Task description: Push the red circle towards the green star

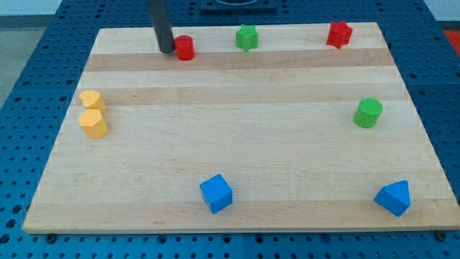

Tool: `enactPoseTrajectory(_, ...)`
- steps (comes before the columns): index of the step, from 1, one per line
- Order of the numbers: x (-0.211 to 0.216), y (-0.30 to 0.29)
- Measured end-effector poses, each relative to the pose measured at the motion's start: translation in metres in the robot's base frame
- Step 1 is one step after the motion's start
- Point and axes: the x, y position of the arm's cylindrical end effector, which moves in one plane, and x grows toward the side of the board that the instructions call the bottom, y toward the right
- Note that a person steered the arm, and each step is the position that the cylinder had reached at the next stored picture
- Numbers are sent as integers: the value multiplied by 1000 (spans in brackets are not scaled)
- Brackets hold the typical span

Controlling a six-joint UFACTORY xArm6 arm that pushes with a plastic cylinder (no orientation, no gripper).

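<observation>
The red circle (185,47) lies near the view's top edge of the wooden board, left of centre. The green star (246,37) lies to its right, a short gap away and slightly higher. My tip (167,50) stands just left of the red circle, touching or almost touching its left side. The dark rod rises from there out of the view's top.
A red star (338,34) lies at the top right. A green circle (368,113) lies at the right. Two yellow blocks (93,101) (94,124) sit together at the left. A blue cube (215,193) and a blue block (394,198) lie near the bottom edge.
</observation>
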Motion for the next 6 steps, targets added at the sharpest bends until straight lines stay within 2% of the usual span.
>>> enactPoseTrajectory(2, 33, 71)
enactPoseTrajectory(3, 36, 114)
enactPoseTrajectory(4, 38, 114)
enactPoseTrajectory(5, 30, 55)
enactPoseTrajectory(6, 8, 76)
